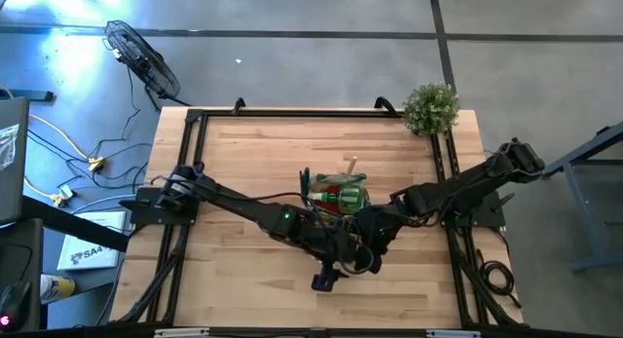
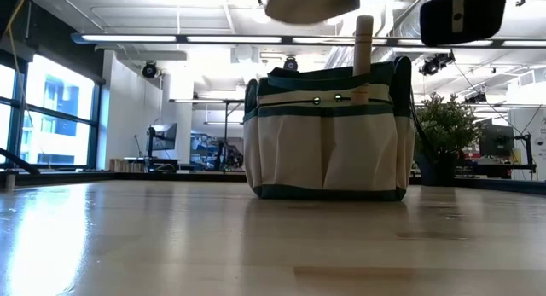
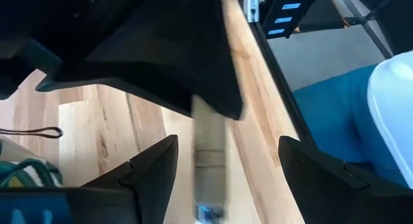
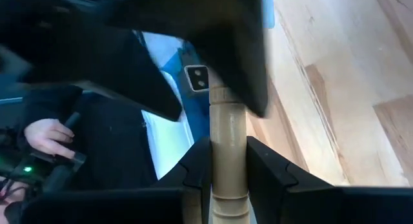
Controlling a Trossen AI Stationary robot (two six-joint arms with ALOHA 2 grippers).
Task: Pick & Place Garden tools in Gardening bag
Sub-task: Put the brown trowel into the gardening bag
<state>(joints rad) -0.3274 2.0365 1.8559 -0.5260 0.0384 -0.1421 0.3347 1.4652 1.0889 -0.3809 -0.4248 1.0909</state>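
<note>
The beige gardening bag (image 1: 336, 194) with dark green trim stands on the table's middle, also in the low view (image 2: 328, 134). It holds green and red tools, and a wooden handle (image 2: 364, 44) sticks up out of it. Both grippers meet above the table just near of the bag. My right gripper (image 4: 229, 146) is shut on a wooden tool handle (image 4: 229, 130). My left gripper (image 3: 227, 146) is open. Its fingers stand on either side of that same handle (image 3: 210, 153), apart from it. The tool's metal end is hidden. My right gripper pinches the round wooden handle (image 4: 229, 166) between its two fingers. The handle runs forward along the fingers and past their tips. It is lifted clear of the table. The left gripper's dark body hides its far end.
A bushy green plant (image 1: 430, 106) stands at the table's far right corner. Bare wood lies to the left of the bag (image 1: 243, 163) and along the near edge. A person's hand (image 4: 48, 133) shows beyond the table. A fan (image 1: 146, 60) stands on the floor.
</note>
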